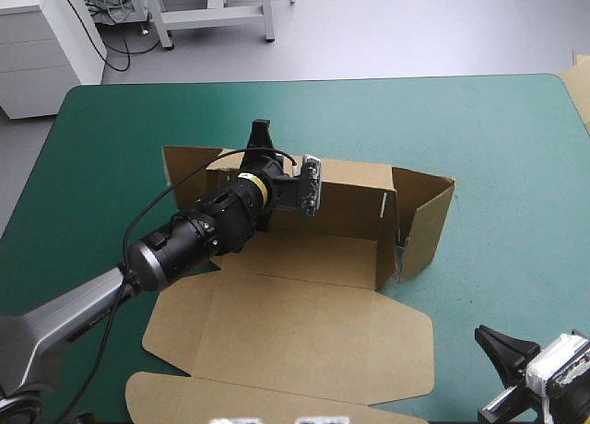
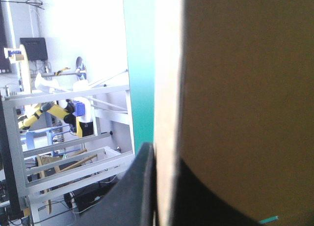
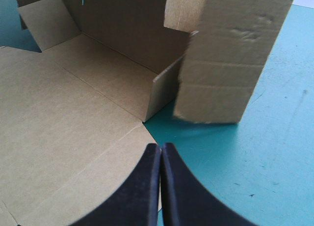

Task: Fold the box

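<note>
The brown box lies mid-table with its back wall and right side wall raised; the lid lies flat toward the near edge. My left gripper reaches over the back wall's left part. In the left wrist view, the left gripper is shut on the wall's pale top edge, with one black finger on each face. My right gripper stays low at the near right corner, off the board. In the right wrist view, the right gripper is shut, pointing at the box's right side wall.
A corner of more brown board shows at the table's far right edge. Bare teal-green cover spreads to the right of the box and behind it. The left flap leans outward at the box's far left corner.
</note>
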`<state>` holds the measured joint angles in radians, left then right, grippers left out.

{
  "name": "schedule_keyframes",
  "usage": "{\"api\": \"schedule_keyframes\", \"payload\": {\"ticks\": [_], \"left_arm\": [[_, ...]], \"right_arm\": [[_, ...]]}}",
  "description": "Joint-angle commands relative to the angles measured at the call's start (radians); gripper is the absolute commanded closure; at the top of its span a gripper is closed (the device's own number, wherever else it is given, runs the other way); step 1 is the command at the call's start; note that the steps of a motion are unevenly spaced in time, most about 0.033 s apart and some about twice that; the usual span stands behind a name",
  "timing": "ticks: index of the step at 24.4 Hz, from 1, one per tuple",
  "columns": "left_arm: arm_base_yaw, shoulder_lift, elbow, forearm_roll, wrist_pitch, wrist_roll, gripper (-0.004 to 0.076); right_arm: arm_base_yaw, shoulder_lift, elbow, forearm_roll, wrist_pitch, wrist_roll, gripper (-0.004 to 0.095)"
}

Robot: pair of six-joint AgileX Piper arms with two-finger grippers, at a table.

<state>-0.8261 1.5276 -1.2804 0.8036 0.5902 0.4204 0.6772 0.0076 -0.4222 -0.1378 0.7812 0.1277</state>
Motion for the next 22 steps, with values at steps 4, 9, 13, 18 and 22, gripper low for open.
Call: {"api": "schedule_keyframes", "payload": {"ticks": [4,9,13,18,22], "left_arm": [[-0.067,-0.038,0.006,-0.030,-0.008,-0.005,0.0732],[-0.065,-0.040,0.006,-0.100,-0.008,-0.017,0.0732],[-0.065,-0.040,0.006,-0.103,-0.094,-0.032,0.0732],[-0.063,-0.040,0.006,-0.133,-0.111,-0.032,0.0732],[-0.052,-0.040,0.007,-0.151,-0.079,-0.036,0.0732]], "right_arm": [[-0.001,0.018,-0.026,-0.014,-0.077,-0.002,0.0925],[-0.001,0.018,-0.026,-0.017,-0.077,0.000,0.0925],[-0.001,0.018,-0.026,-0.017,-0.077,0.000,0.0925],[-0.001,0.018,-0.026,-0.017,-0.077,0.000,0.0925],[-0.001,0.018,-0.026,-0.017,-0.077,0.000,0.0925]]}}
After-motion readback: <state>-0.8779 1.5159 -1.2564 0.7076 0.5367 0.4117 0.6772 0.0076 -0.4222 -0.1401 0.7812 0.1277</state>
